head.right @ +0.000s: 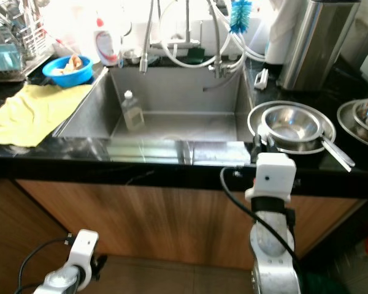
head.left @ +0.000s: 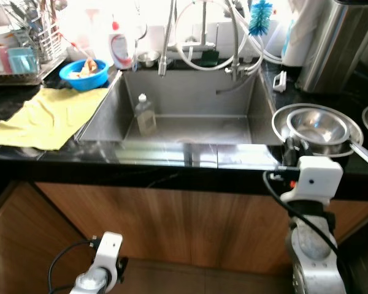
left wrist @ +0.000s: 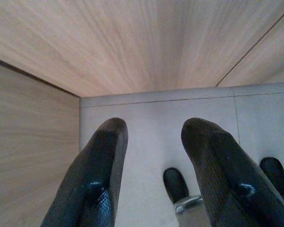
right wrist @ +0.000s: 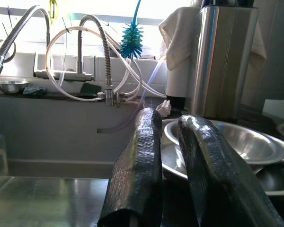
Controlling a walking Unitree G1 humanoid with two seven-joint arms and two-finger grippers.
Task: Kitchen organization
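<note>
The right gripper (right wrist: 168,165) is raised to the front edge of the black stone table (head.left: 24,160), just at the near rim of the stacked shiny steel bowls (head.left: 317,127) to the right of the sink; its fingers stand a little apart, released, with nothing between them, though the bowl rim lies just beyond the tips; the left gripper (left wrist: 158,175) hangs idle low by the wooden cabinet front (head.left: 172,220), spread and holding nothing; the organizing looks barely begun, to judge by how things lie; the steel bowls are not yet lifted; a clear plastic bottle (head.left: 145,115) stands inside the deep steel sink (head.left: 233,110); a crumpled yellow cloth (head.left: 46,116) lies on the table to the left, and a blue bowl of scraps (head.left: 84,73) sits behind it; all of this seems left to sort.
</note>
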